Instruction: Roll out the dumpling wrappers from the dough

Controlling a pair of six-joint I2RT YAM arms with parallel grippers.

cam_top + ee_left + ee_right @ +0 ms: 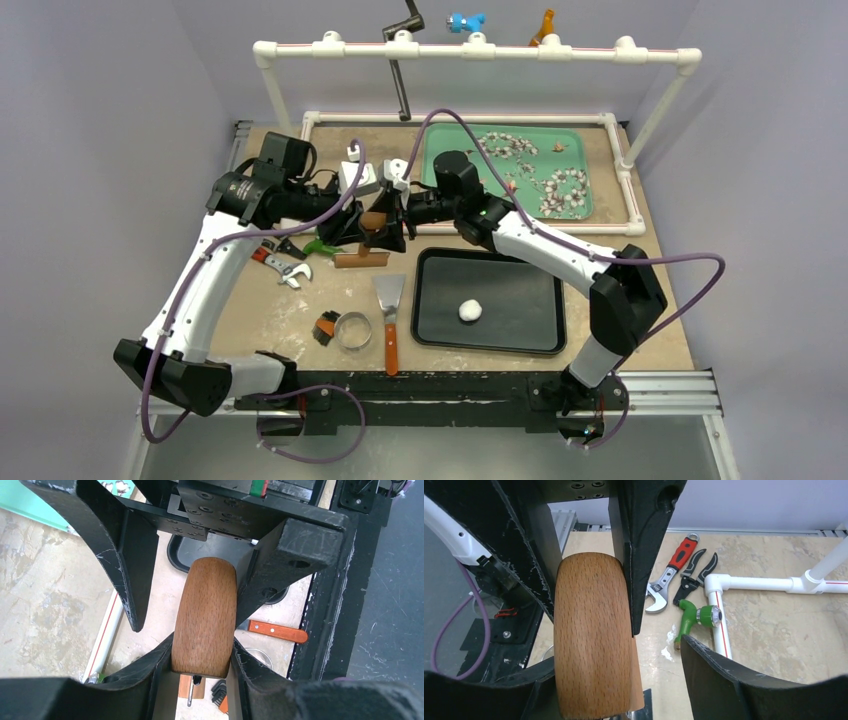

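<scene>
A white dough ball (470, 311) lies in the black tray (530, 300). No dumpling wrappers are in view. A wooden roller is held in the air above the table with its handle (373, 222) upright and its roller bar (362, 260) below. My left gripper (360, 226) is shut on that handle (206, 620), both fingers pressed to its sides (202, 650). From the other side my right gripper (394, 220) surrounds the same handle (591, 640). It is open (616, 652): the handle rests against its left finger, and a wide gap separates it from the right finger (724, 675).
A metal ring cutter (352, 331), hex keys (326, 327) and an orange-handled scraper (389, 320) lie left of the black tray. A wrench (285, 268), pliers and a green nozzle (322, 245) lie near the left arm. A teal tray (460, 150) sits inside the white pipe frame (618, 180) behind.
</scene>
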